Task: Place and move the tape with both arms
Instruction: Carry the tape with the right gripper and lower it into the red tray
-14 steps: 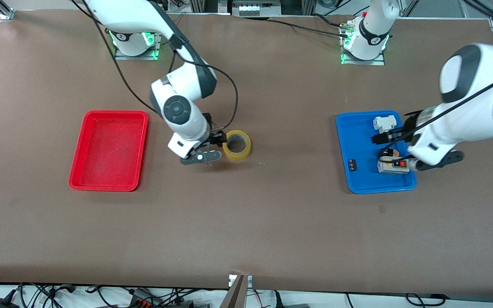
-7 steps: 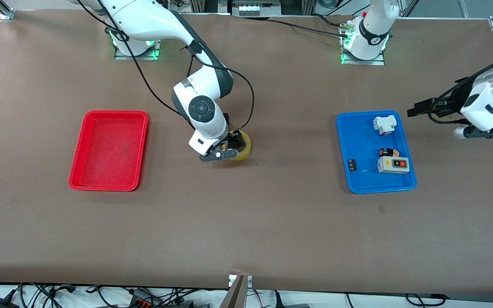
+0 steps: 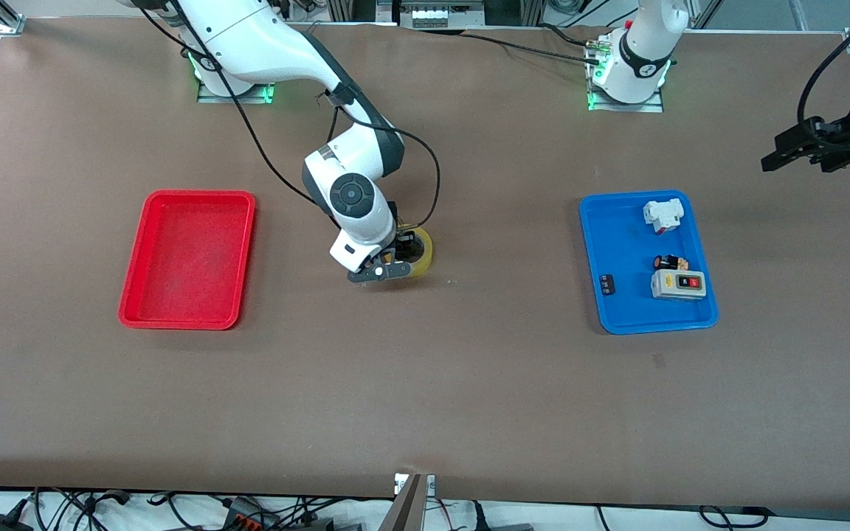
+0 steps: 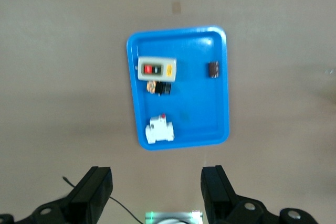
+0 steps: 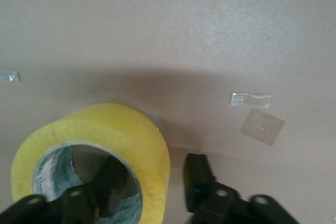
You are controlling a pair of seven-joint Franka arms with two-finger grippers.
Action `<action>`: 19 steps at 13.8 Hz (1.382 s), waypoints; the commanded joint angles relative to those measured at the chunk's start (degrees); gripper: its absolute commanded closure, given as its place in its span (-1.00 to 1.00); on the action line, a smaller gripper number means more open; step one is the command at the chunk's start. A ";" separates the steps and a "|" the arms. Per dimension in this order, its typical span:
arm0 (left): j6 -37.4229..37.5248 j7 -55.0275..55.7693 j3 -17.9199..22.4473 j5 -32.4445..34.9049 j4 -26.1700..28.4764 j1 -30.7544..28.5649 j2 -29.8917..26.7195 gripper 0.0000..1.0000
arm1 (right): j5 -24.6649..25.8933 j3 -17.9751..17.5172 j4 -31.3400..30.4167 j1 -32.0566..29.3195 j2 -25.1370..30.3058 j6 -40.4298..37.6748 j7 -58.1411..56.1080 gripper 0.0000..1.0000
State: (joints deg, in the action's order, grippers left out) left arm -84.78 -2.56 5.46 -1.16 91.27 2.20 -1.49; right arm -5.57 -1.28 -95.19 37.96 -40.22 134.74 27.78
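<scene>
The yellowish tape [image 3: 423, 251] lies flat on the table between the two trays. My right gripper [image 3: 395, 257] is down on it and open. In the right wrist view the tape [image 5: 105, 140] fills the lower corner. One finger [image 5: 113, 177] is inside its hollow centre and the other finger [image 5: 197, 174] is outside the wall, with a small gap between that finger and the wall. My left gripper [image 3: 794, 151] is open and empty, up in the air past the blue tray at the left arm's end of the table. It also shows in the left wrist view [image 4: 157, 187].
A blue tray [image 3: 617, 243] holds a white switch block [image 3: 662, 215], a grey button box [image 3: 679, 284] and two small parts. It also shows in the left wrist view [image 4: 199, 103]. An empty red tray [image 3: 189, 258] lies at the right arm's end.
My right gripper moved from beside the tape onto it, one finger dropping into the ring. My left arm pulled up and away from the blue tray toward the table's end.
</scene>
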 commanded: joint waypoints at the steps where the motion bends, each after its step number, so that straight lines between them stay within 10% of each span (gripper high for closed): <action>1: 3.82 -0.78 1.31 0.82 -12.49 1.67 8.84 -1.00 | -0.14 0.66 1.32 0.27 -0.21 0.35 1.93 0.63; 3: 4.45 -1.39 1.31 1.16 -14.36 1.67 9.92 -1.00 | 0.03 0.93 1.84 -0.08 0.05 0.00 1.49 0.94; 10: 7.44 -1.57 1.49 1.78 -10.00 1.58 5.99 -1.00 | 0.56 1.19 -2.61 -21.22 14.45 -16.87 -10.44 0.98; 19: 1.03 -3.50 2.63 1.78 3.30 1.50 -4.05 -1.00 | 10.93 2.68 -28.20 -39.01 22.29 -3.18 -24.53 0.96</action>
State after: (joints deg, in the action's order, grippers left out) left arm -80.58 -4.86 7.79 -1.00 90.45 3.10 -2.28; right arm 4.84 1.99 -118.16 0.71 -20.95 127.72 5.37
